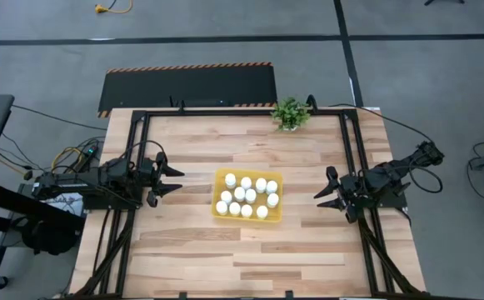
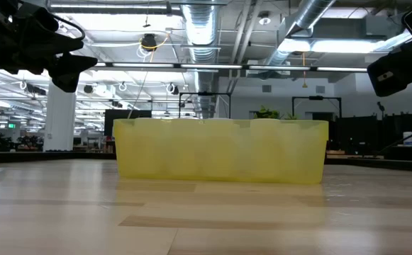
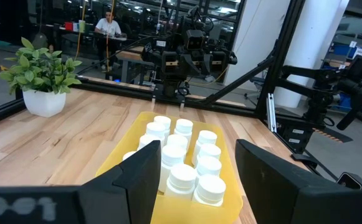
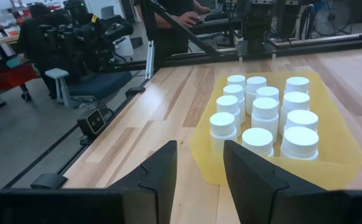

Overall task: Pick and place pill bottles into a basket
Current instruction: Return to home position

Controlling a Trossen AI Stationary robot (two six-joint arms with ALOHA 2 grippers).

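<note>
- At the bench's left edge, the left gripper (image 1: pixel 173 181) hangs over the wood, its dark fingers spread with nothing between them.
- Underneath lies the bench (image 1: pixel 192 250), made of pale wooden planks with visible grain and framed by black rails. Grey concrete floor crossed by dark lines surrounds it. Beyond its far edge lies a flat black mat (image 1: pixel 187 87) with an orange-and-black striped border.
- At the bench's middle sits the basket (image 1: pixel 278 215), a shallow rectangular tray of translucent bright-yellow plastic with low walls.
- Inside it twelve pill bottles (image 1: pixel 246 195) stand upright in close rows. They are small white cylinders with round white caps.
- By the far edge, right of middle, a small leafy green plant (image 1: pixel 290 112) stands in a white pot.
- At the right edge, the right gripper (image 1: pixel 325 185) points toward the basket, fingers apart and empty.
- Overhead, silver ducts (image 2: pixel 198 25) and strip lights run across an open workshop ceiling.
</note>
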